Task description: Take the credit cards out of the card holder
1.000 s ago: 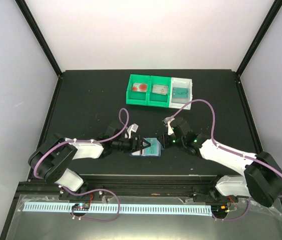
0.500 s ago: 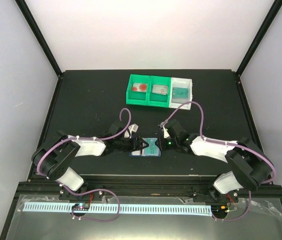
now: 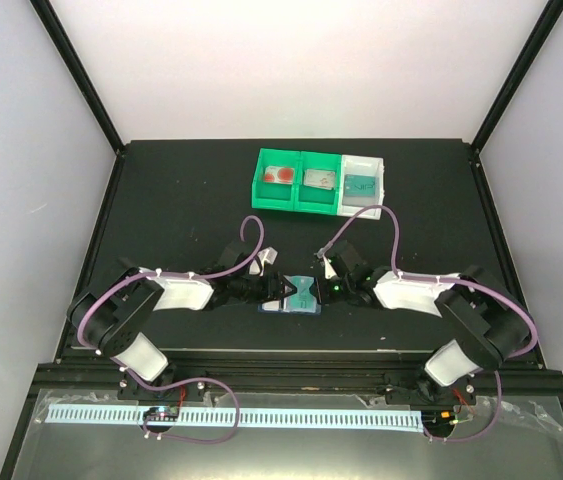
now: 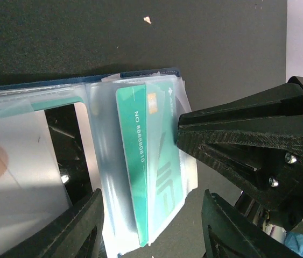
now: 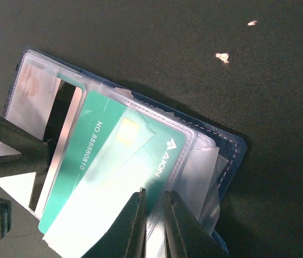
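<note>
Right gripper [image 5: 154, 194] pinches the clear pocket edge of the open card holder [image 3: 302, 297] beside its teal card [image 5: 113, 161], left gripper [image 4: 151, 196] spread astride the same page, near the middle of the desk's [image 3: 181, 200] near edge.

A robotics lab test cell: plain white enclosure walls [image 3: 301, 60] framed by black posts [image 3: 79, 75], a black worktop [image 3: 181, 200], two cabled robot arms [image 3: 181, 293] bolted to a rail [image 3: 281, 360] at its near edge, and small plastic sorting bins [image 3: 261, 195]
</note>
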Action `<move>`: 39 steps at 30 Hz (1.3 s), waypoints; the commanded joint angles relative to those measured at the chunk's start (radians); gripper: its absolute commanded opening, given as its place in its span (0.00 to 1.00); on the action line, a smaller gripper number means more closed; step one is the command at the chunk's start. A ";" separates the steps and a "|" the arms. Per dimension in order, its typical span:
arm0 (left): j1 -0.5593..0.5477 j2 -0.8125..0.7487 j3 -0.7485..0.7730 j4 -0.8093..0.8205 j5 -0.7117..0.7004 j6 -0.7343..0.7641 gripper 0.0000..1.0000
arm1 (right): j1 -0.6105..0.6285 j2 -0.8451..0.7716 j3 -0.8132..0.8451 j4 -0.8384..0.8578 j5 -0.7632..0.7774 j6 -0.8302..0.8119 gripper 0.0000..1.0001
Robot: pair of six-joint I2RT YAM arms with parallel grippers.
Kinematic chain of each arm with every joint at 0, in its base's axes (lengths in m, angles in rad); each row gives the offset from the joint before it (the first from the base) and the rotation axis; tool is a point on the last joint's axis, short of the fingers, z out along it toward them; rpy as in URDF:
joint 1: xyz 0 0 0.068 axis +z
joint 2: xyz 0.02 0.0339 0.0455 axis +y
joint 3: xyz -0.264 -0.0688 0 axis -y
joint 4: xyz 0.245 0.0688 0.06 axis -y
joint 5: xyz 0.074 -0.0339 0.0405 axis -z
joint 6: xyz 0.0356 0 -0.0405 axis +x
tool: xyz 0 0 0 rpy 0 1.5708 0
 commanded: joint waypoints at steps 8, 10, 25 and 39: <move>0.000 0.018 0.016 0.020 -0.009 -0.008 0.45 | 0.003 0.051 -0.034 0.001 0.028 0.001 0.10; -0.004 0.027 0.013 0.043 0.001 -0.020 0.43 | 0.002 0.050 -0.035 0.004 0.026 0.002 0.09; -0.009 0.059 0.031 0.103 0.024 -0.038 0.14 | 0.003 0.042 -0.043 0.015 0.023 0.001 0.09; -0.004 0.043 0.017 0.110 0.025 -0.018 0.02 | 0.002 0.042 -0.043 0.007 0.044 0.010 0.09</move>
